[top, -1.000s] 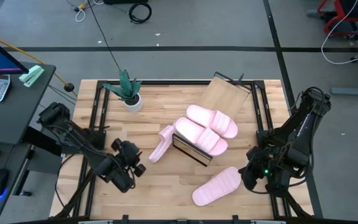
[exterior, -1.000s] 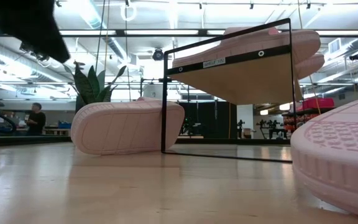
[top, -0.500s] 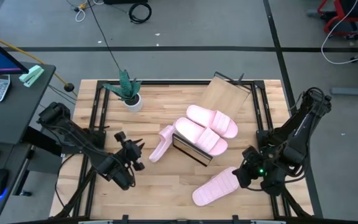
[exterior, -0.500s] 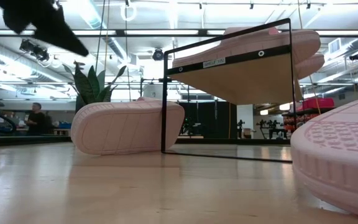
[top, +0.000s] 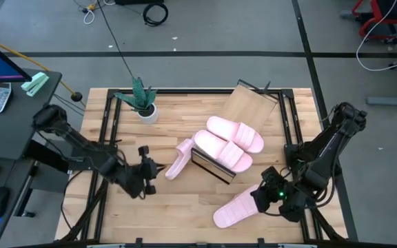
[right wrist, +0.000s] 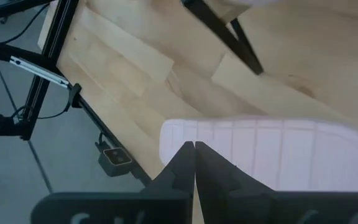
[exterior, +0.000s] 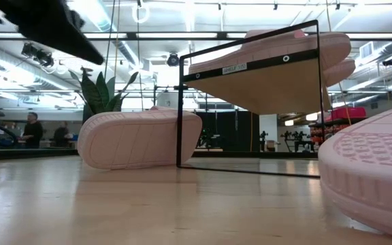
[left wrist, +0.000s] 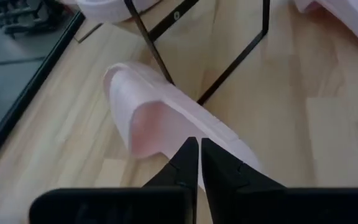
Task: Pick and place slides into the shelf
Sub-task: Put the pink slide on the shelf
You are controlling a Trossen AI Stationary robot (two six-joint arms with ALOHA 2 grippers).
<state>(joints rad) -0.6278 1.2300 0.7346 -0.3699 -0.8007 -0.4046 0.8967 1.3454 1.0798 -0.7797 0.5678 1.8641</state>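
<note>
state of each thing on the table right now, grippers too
two slides: resting on the shelf
shelf: slanted, part bare
slide by the shelf: on its edge, on the table
slide near the right arm: sole up
left gripper: shut, empty
right gripper: shut, empty

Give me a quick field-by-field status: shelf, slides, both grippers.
shelf: slanted wooden shelf on a black frame, mid-table
slides on shelf: two, side by side
slide on edge: one left of the shelf, tipped on its side
slide upside down: one on the table, sole up, front right
left gripper: shut, empty, just left of the tipped slide
right gripper: shut, empty, at the upside-down slide's right end
other: potted plant, back left
</note>
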